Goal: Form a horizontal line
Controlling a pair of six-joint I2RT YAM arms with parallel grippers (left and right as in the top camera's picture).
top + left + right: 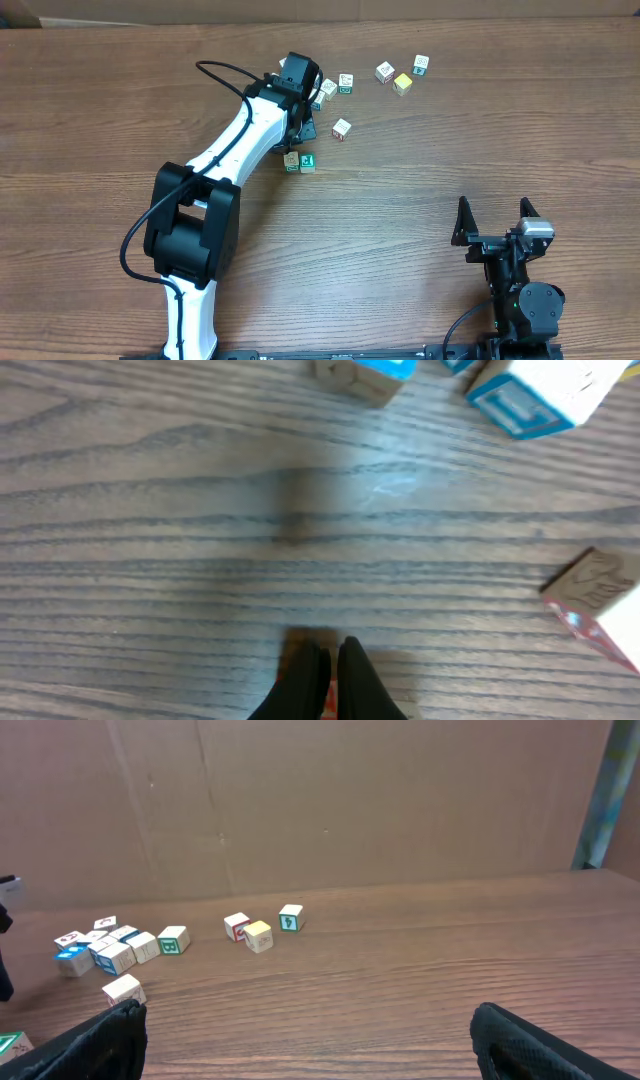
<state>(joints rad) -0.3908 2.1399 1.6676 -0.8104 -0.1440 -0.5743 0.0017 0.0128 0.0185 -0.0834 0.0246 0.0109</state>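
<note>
My left gripper (302, 125) reaches to the back of the table. In the left wrist view its fingers (326, 665) are shut, with a red-marked cube (308, 640) right behind their tips. Two cubes sit side by side just in front of it, one tan (291, 160) and one green (307, 162). No row of four cubes shows. A loose clump of cubes (330, 88) lies by the wrist and shows in the right wrist view (115, 948). A single cube (342, 128) lies apart. My right gripper (495, 222) is open and empty near the front right (320, 1050).
Three cubes lie at the back right: a red-marked one (385, 72), a yellow-faced one (403, 84) and a teal one (421, 65). A cardboard wall (350, 800) stands behind the table. Blue-faced cubes (530, 395) show at the top of the left wrist view.
</note>
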